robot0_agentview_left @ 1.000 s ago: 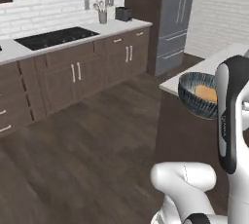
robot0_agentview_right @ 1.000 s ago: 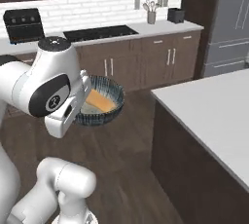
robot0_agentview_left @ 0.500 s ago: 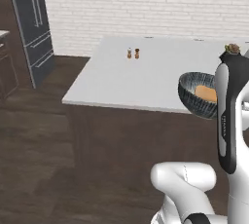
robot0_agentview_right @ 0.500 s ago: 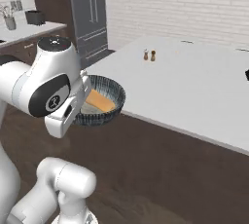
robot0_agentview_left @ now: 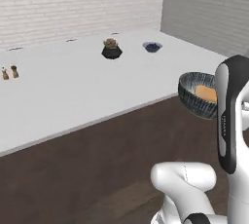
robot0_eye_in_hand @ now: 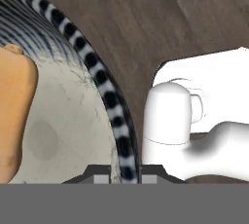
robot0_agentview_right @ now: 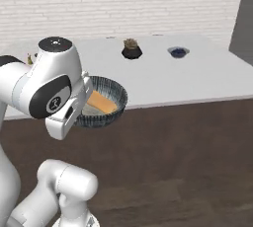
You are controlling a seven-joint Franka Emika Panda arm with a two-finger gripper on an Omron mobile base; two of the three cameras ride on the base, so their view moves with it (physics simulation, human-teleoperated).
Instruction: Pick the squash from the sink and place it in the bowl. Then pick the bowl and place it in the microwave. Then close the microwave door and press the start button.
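Note:
My gripper (robot0_eye_in_hand: 124,173) is shut on the rim of the bowl (robot0_eye_in_hand: 104,96), one fingertip on each side of the striped edge. The dark streaked bowl (robot0_agentview_left: 194,96) hangs in the air beside my upright arm, over the wooden floor. The orange-tan squash (robot0_agentview_left: 205,93) lies inside it on the pale speckled bottom. From the right base view the bowl (robot0_agentview_right: 109,107) and the squash (robot0_agentview_right: 101,102) sit just right of my wrist, which hides the fingers. The squash (robot0_eye_in_hand: 14,106) fills the left of the hand view. The sink and the microwave are out of view.
A long white island counter (robot0_agentview_left: 73,91) runs across in front of me. On it stand a potted plant in a black pot (robot0_agentview_left: 111,49), a small blue dish (robot0_agentview_left: 152,46) and two small shakers (robot0_agentview_left: 9,72). A brick wall is behind, with dark wood floor (robot0_agentview_right: 188,157) below.
The whole scene has swung past as the base turned: cabinets and fridge gave way to the white island. The bowl with the squash stays held in the same place beside the arm.

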